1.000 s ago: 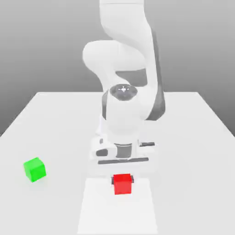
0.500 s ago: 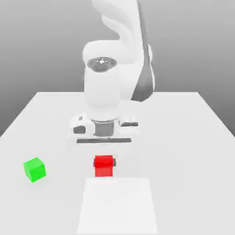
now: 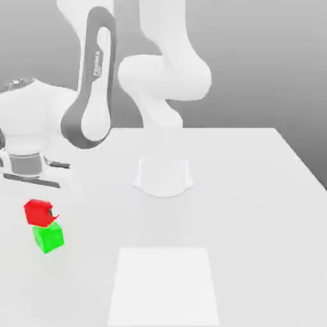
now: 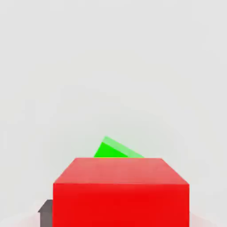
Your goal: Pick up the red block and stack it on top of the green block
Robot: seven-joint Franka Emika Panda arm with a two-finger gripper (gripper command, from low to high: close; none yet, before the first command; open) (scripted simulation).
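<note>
- Exterior view: the white arm (image 3: 96, 76) is swung over the white table's (image 3: 243, 191) left edge, hand pointed down.
- The pincer holds the small matte red cube (image 3: 38, 212) above the small matte green cube (image 3: 48, 237).

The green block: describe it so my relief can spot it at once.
Look at the white table near its edge at the exterior view's left, below the arm's hand. The green block sits there, a small plain cube. The same-sized red block is held in the hand just above it.
</note>
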